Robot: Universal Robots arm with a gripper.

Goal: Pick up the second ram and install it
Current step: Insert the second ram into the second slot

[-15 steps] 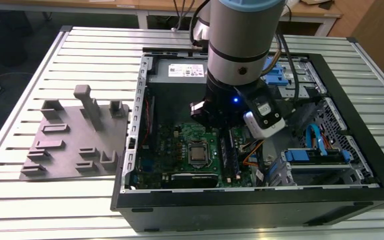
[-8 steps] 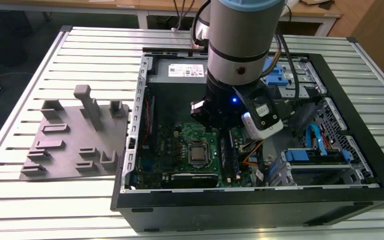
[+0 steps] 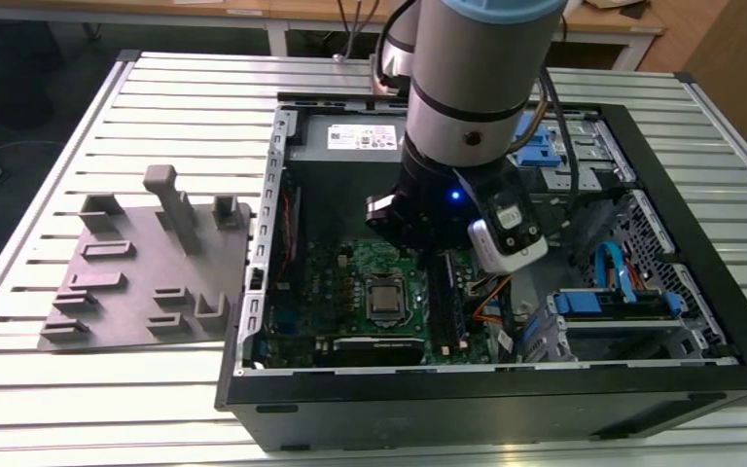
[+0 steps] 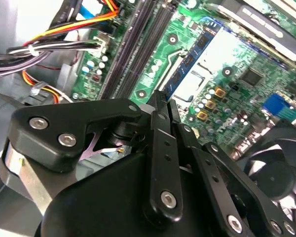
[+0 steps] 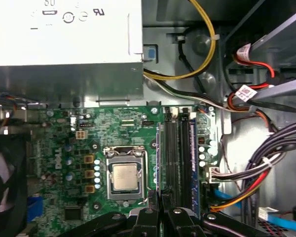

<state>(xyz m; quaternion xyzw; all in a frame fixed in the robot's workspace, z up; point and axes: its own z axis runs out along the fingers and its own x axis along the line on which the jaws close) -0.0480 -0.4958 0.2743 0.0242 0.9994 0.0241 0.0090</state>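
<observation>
Black computer case (image 3: 685,253) holding green motherboard (image 5: 118,133), gripper (image 4: 164,106) above it, jaws pinching second ram (image 4: 190,57) upright.

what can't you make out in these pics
- Second wrist view: the near end of the ram is covered by the pincer shut on it, so how deep it sits in the grip is unclear.
- First wrist view: the near ends of the slots are behind the pincer, so I cannot tell whether the ram touches one.
- Exterior view: pincer and ram are blocked by the arm.
</observation>
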